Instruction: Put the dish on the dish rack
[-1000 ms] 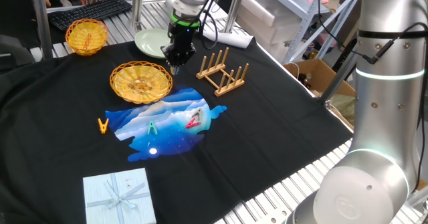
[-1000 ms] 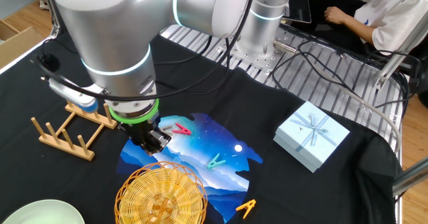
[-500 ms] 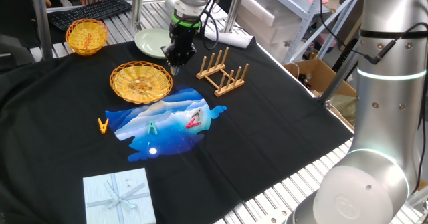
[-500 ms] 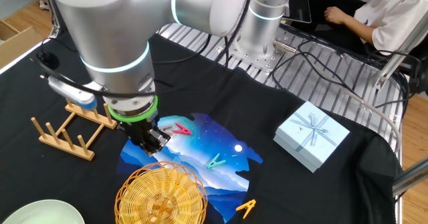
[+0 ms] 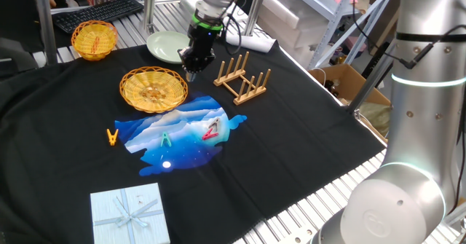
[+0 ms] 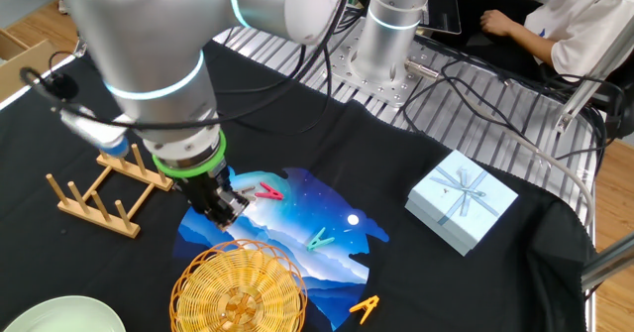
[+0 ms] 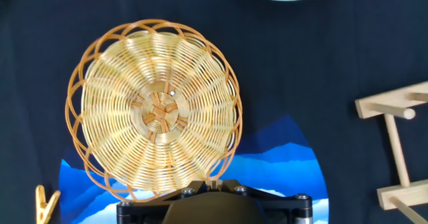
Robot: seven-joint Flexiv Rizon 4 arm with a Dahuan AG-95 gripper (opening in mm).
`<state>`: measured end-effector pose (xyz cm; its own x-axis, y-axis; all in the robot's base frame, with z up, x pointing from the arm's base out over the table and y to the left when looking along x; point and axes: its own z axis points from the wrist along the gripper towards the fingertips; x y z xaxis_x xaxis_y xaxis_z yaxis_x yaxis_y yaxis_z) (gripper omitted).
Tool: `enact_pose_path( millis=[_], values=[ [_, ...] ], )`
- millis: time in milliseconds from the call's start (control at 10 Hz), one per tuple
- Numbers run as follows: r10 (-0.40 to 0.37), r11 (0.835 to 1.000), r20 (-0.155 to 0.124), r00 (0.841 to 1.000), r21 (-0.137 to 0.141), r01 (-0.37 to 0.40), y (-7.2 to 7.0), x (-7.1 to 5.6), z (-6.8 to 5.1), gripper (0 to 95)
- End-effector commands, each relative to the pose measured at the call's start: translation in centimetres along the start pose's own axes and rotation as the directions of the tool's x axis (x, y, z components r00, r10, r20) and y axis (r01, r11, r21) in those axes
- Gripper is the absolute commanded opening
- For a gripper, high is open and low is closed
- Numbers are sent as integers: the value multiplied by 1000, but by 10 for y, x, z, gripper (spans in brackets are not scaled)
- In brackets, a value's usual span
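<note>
The dish (image 5: 153, 89) is a wide golden wicker plate lying flat on the black cloth, left of the dish rack (image 5: 242, 80), a small light-wood rack with upright pegs. My gripper (image 5: 191, 73) is well above the table, near the dish's rim on the side facing the rack. From the other side, the gripper (image 6: 226, 216) stands at the far edge of the dish (image 6: 238, 290), with the rack (image 6: 99, 193) to the left. In the hand view the shut gripper (image 7: 214, 182) is above the open-weave edge of the dish (image 7: 154, 110). The rack (image 7: 401, 150) shows at the right.
A pale green plate (image 5: 166, 46) lies behind the dish, and a small yellow basket (image 5: 94, 38) sits at the far left. A blue picture patch (image 5: 182, 131) carries a green peg (image 5: 167, 139) and a red peg (image 5: 212, 131); an orange peg (image 5: 112, 136) lies beside it. A gift box (image 5: 129, 213) sits near the front.
The arm above the hand has leaned over to one side while the fingertips stay at the same spot in the air above the rim. The dish has not moved.
</note>
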<state>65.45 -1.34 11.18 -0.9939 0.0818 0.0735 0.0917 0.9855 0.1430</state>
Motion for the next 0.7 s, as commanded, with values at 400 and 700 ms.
enact_pose_path(
  millis=[400, 700],
  values=[
    [8, 999, -4, 1000, -31, -8, 0, 3, 0, 0],
    [40, 997, -17, 999, -62, -41, 0, 3, 0, 0]
  ],
)
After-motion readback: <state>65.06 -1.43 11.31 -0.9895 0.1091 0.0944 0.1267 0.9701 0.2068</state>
